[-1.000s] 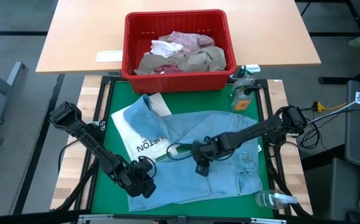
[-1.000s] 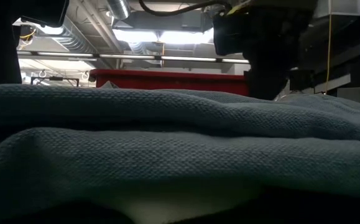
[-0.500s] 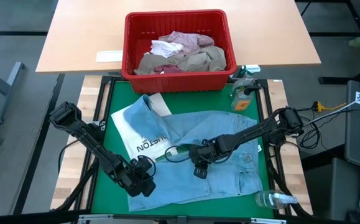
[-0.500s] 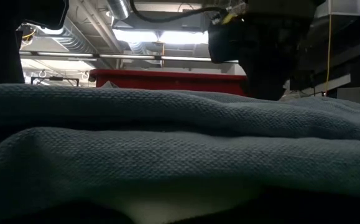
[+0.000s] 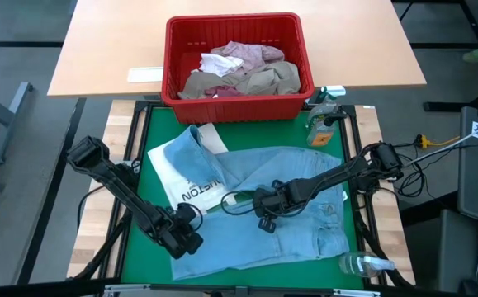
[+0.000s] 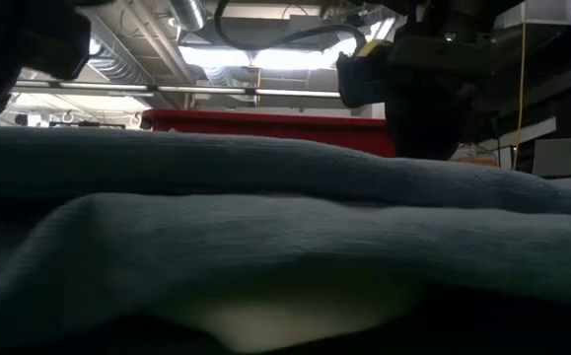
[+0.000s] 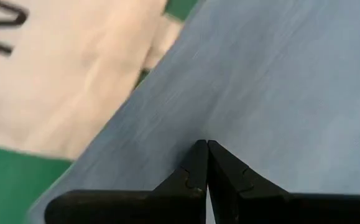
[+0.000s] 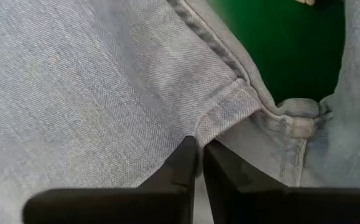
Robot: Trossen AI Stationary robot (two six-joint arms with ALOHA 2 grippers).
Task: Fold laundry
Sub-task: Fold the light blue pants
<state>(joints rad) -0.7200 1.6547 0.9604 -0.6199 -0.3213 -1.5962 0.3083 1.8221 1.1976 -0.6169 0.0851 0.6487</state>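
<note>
Light blue denim jeans [image 5: 263,219] lie spread flat on the green surface [image 5: 135,206], long axis roughly left-right across it, partly over a white cloth piece with dark lettering [image 5: 191,183]. More garments are piled in the red basket [image 5: 237,106] on the far side, on the tan table.

Right hand [image 5: 259,204] is at the middle of the jeans, near the crotch seam. In the right wrist view its fingers are nearly together, tips on a raised fold of seam [image 8: 229,102], so it looks pinched on the denim there; I can't confirm how much cloth is caught.

Left hand [image 5: 185,239] is at the near-left edge of the jeans, jaws pressed together with the tips down on the denim [image 7: 279,93]. It looks shut on nothing; no cloth between the tips is visible.

Key relation: both hands are at the same garment, left hand at the near-left edge, right hand central. My read is the fold runs across the long axis, so the left hand, nearer the free end, is the one to carry denim over toward the right. Risk: the white cloth dragging along underneath.

Two spray bottles stand at the right edge [image 5: 324,124] [image 5: 362,264], clear of the jeans.
</note>
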